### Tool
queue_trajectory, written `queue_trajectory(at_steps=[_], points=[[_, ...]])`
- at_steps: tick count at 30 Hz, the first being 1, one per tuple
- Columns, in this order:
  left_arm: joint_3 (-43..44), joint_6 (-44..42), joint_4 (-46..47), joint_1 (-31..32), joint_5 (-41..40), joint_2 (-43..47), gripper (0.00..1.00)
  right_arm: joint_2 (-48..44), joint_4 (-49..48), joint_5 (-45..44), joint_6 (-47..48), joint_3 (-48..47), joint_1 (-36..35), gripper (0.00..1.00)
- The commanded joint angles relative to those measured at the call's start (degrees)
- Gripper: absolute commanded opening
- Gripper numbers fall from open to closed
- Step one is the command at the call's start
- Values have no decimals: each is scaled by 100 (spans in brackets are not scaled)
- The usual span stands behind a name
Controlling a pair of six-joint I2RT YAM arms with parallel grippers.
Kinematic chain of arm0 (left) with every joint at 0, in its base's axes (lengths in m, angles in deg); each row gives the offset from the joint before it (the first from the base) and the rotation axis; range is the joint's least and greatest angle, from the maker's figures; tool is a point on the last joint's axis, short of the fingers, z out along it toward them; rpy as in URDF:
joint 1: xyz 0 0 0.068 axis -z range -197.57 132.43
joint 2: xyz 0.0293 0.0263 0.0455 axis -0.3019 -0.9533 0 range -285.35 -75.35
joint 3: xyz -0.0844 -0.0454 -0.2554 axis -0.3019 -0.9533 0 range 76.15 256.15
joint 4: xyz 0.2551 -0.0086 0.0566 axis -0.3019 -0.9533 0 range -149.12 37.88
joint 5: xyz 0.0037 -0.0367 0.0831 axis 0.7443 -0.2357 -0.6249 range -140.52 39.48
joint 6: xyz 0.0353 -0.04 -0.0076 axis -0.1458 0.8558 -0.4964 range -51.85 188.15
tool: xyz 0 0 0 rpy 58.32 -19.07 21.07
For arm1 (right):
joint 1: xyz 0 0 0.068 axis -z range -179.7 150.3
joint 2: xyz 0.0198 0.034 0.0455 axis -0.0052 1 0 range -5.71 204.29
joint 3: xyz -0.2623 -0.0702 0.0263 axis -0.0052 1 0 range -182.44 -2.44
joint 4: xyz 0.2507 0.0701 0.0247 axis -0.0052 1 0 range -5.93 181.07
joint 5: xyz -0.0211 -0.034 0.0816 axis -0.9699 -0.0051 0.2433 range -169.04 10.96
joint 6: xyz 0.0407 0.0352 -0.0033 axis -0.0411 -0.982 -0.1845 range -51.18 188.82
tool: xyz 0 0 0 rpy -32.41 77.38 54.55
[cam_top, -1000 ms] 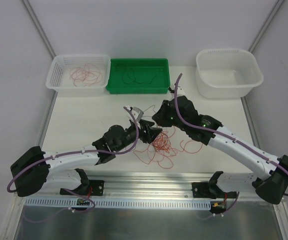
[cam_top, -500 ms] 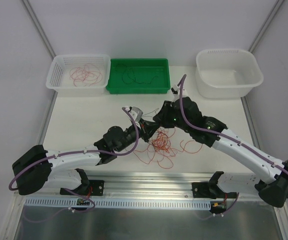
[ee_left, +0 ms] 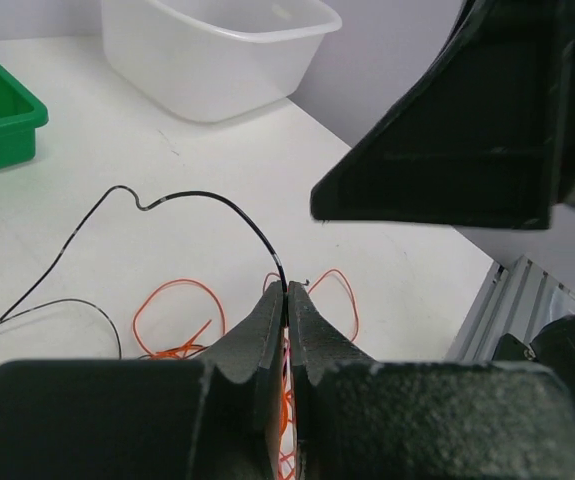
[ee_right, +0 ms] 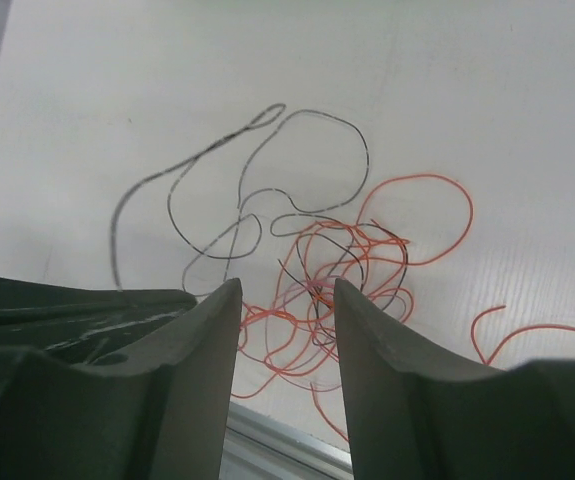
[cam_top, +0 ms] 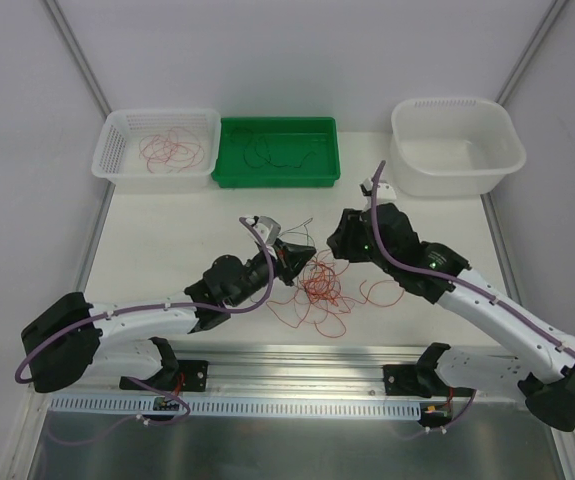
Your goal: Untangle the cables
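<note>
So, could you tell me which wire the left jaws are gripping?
The black wire, pinched between the jaws of the left gripper; the orange wires lie loose.

I see the cables (cam_top: 319, 285) as a loose tangle of hair-thin orange-red loops lying on the desk (cam_top: 167, 240) between the two arms, with a few dark strands threaded through. On the right wrist view the knot (ee_right: 335, 272) is densest at its middle, and orange loops spill out to the right. One black wire (ee_left: 207, 197) arches up off the desk, and its end is pinched in my left hand (ee_left: 287, 293). More reddish wires (cam_top: 172, 150) lie curled in the white basket (cam_top: 107, 160), and thin dark wires (cam_top: 277, 152) lie in the green tray (cam_top: 229, 178).
</note>
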Motion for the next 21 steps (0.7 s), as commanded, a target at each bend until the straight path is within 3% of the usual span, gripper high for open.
queue_trajectory(at_steps=[1,8,17,21], points=[[58,0,373,30,-58,222,0,134,-276,174,283,287,46,45],[31,-105,461,30,-181,407,0,600,-786,903,336,840,55,37],[14,-704,741,12,-691,372,0,240,-1455,2187,784,1447,-297,34],[40,-572,778,12,-489,266,0,-155,-1517,1925,907,1720,-271,34]])
